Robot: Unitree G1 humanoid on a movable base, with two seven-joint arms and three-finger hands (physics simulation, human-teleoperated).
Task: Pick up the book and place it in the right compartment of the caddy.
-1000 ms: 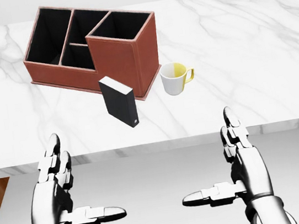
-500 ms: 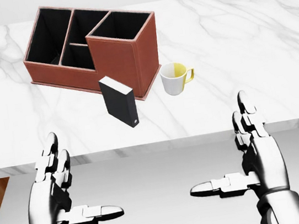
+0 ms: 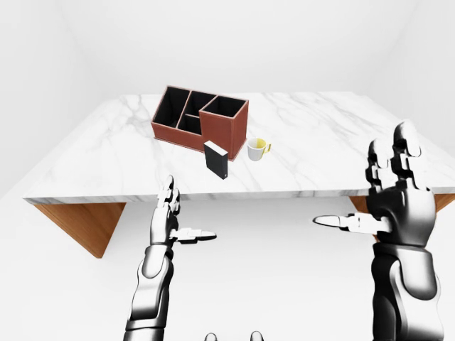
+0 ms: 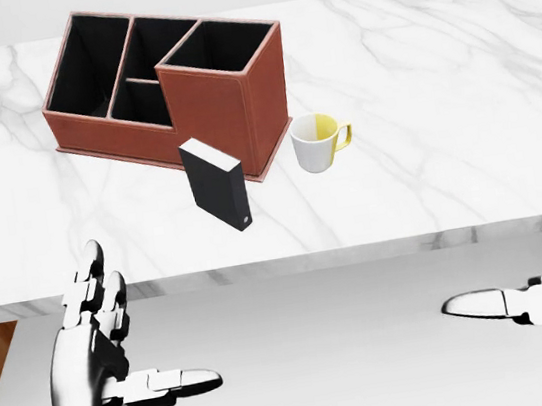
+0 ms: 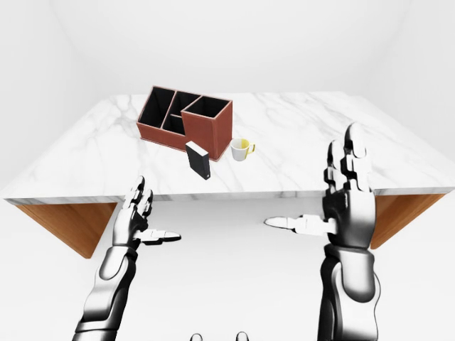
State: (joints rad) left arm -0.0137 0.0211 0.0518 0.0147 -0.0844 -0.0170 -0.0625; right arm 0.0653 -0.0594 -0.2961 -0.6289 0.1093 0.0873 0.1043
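A black book [image 4: 216,182] stands upright on the marble table [image 4: 434,69], just below the red-brown caddy [image 4: 213,110] in the head view. The caddy's right compartment [image 4: 221,46] is the tallest one and is open and dark inside. My left hand [image 4: 151,321] hovers below the table's near edge, open, fingers spread, holding nothing. My right hand [image 5: 311,177] is raised at the right, open and empty, partly cut off by the right edge of the head view. Both hands are well apart from the book.
A white mug with a yellow inside [image 4: 315,143] stands to the right of the book, close to the caddy's corner. The caddy has several other lower compartments [image 4: 95,61] on its left. White floor shows below the table edge.
My right hand has swung to the right and upward, nearly out of the head view. The left hand has barely moved. Book, caddy and mug stay put.
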